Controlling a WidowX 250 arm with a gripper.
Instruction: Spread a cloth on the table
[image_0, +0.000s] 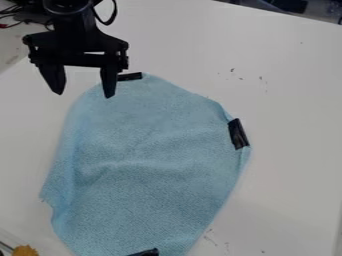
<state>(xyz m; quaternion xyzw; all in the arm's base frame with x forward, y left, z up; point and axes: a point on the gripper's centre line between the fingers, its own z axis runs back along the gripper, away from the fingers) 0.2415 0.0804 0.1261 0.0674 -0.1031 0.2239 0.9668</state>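
Pincer (83, 94): open, with fingers well apart and pointing down; one fingertip in line with the upper edge of the cloth, the other outside the outline; nothing between.
Cloth (140, 195): light blue, mostly opened out flat, extending below the pincer and to its lower right; shallow creases across the middle, uneven left edge, right edge apparently turned in.
Black strips: one (130, 76) just beside the pincer, on the upper edge of the cloth; another (238, 133) well to the right, on the side edge; a third (145, 252) far below, at the bottom of the view.
Spreading: probably well advanced, at the stage of finishing the borders.
Cloth edge: if further spreading is wanted, likely next a descent to a turned-in part, a light pinch, then an outward pull; risk of dragging the whole sheet or deepening the creases.
Worktop (287, 165): white and smooth, with small dark marks (232, 70) to the right of the pincer.
Surroundings: cables (13, 16) to the upper left of the pincer; dark objects (290, 5) beyond the far edge, to the upper right.
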